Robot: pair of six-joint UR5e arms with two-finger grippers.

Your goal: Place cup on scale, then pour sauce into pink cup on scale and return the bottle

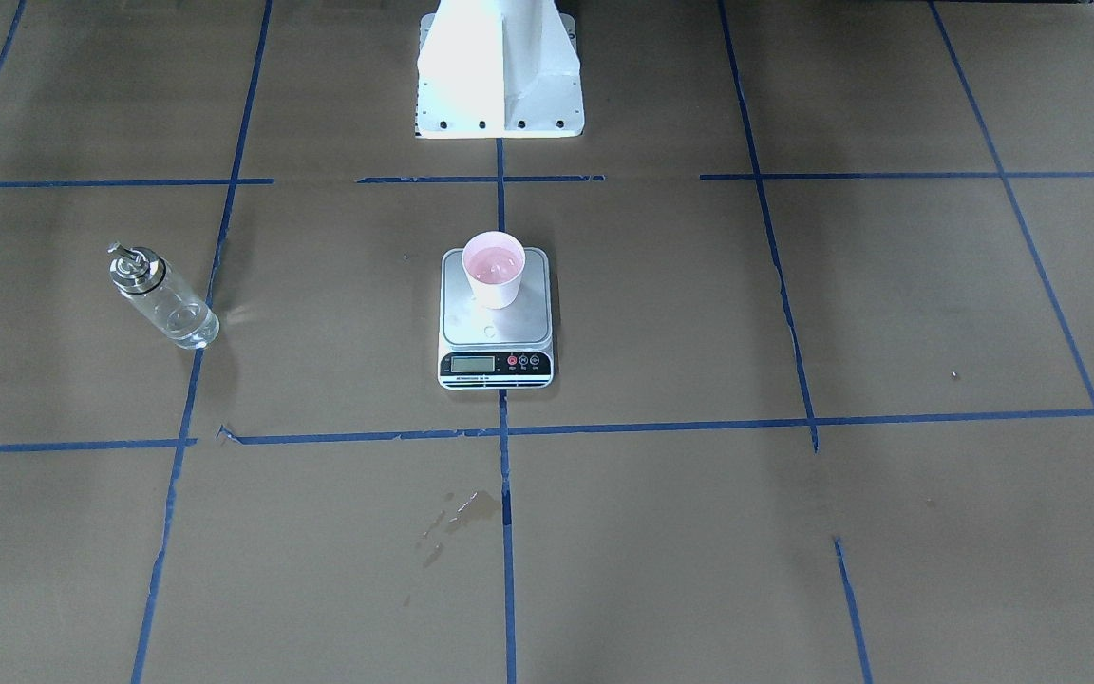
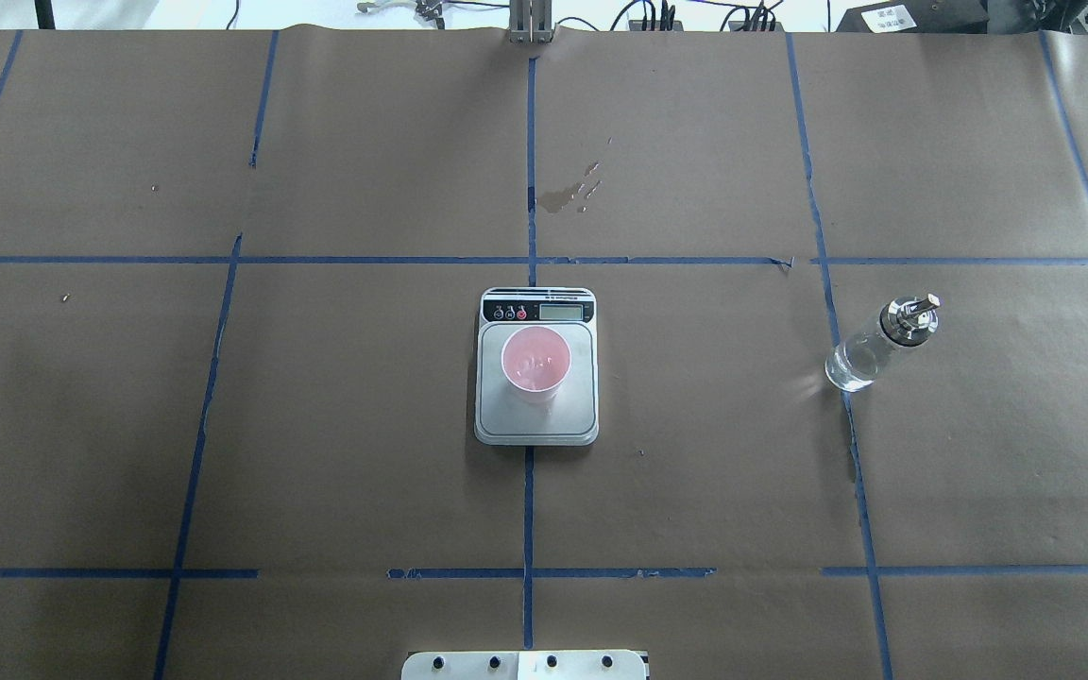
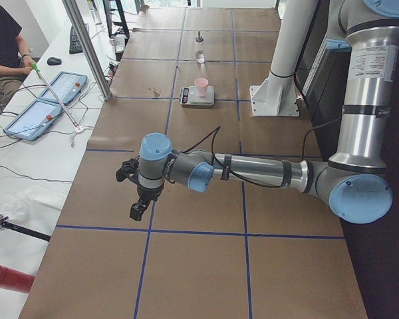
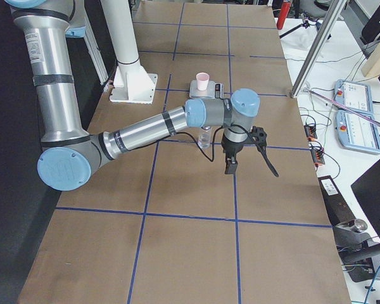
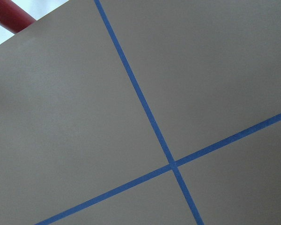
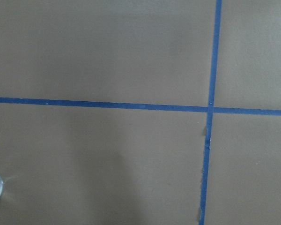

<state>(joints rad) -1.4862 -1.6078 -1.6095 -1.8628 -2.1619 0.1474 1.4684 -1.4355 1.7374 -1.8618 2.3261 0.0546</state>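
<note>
I see the bench (image 2: 317,425) papered in brown and gridded with blue tape (image 2: 529,510), with a dark stain (image 2: 563,196) beyond the scale (image 2: 577,416). The pink cup (image 2: 535,361) stands upright on the scale's steel platform at the centre. The glass bottle (image 2: 875,349) stands well apart on the robot's right. The left pincer (image 3: 137,211) and right pincer (image 4: 231,164) show only in the side views, so I cannot tell spread from pressed together. A person (image 3: 3,46) sits at a white desk (image 3: 26,159) alongside.

Cup (image 2: 535,362) upright on scale (image 2: 536,423); bottle (image 2: 875,349) upright, well apart, seemingly part-full.
</note>
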